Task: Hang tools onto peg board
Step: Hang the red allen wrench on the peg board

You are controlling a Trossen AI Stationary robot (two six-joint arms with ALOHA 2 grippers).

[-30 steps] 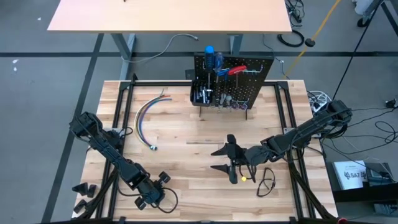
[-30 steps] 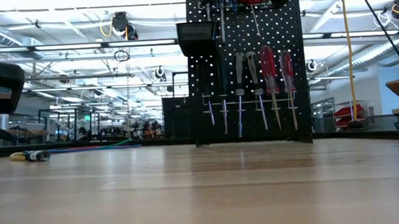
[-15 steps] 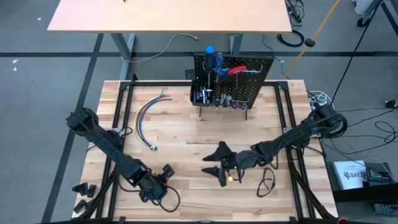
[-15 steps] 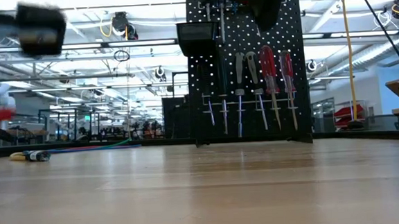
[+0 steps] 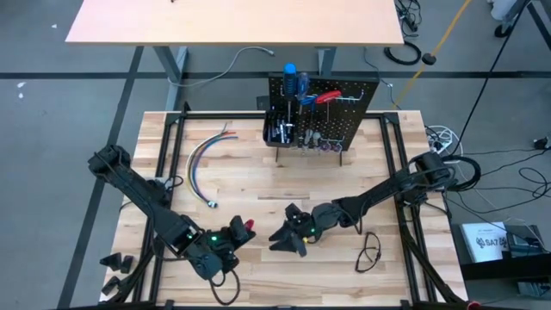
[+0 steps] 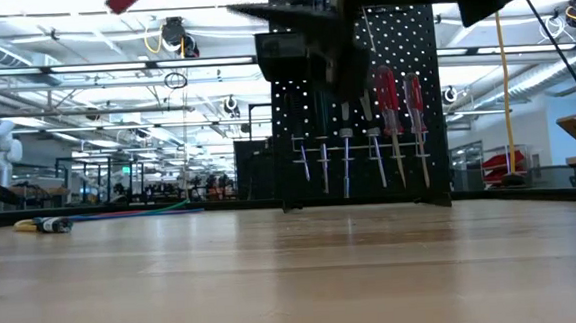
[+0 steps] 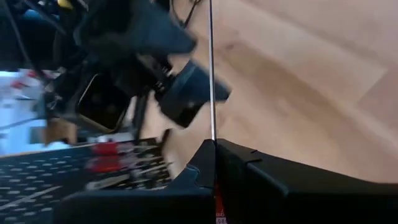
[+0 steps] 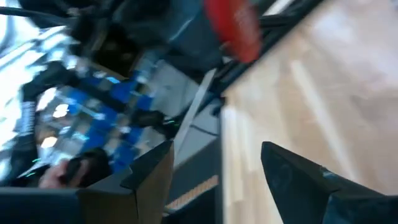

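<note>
A pale wooden table (image 5: 258,181) seen from above, with a black peg board (image 5: 320,112) standing upright at its far edge, already carrying several tools (image 6: 387,100) on its hooks (red-handled ones show in the low view, with small silver bits on a lower rail). Near the front of the table, the left gripper (image 5: 231,242) is pinching a screwdriver (image 5: 248,226) with a red handle; from the left wrist camera its thin metal shaft (image 7: 211,68) runs out from between the pressed-together fingers. The right gripper (image 5: 291,234) hovers just beside it, fingers spread wide and empty, pointing toward the metal shaft.

This looks like a hand-over: the left arm offers the screwdriver and the right arm is about to take it. The next move calls for the right fingers to close squarely on the shaft before the left lets go, then a carry across the table to a free hook.

The two grippers are close together, so there is little room between them. The middle of the table toward the board is bare. A bundle of coloured wires (image 5: 203,161) lies well to the left of that path, and a black cable loop (image 5: 370,251) sits near the right front edge.
</note>
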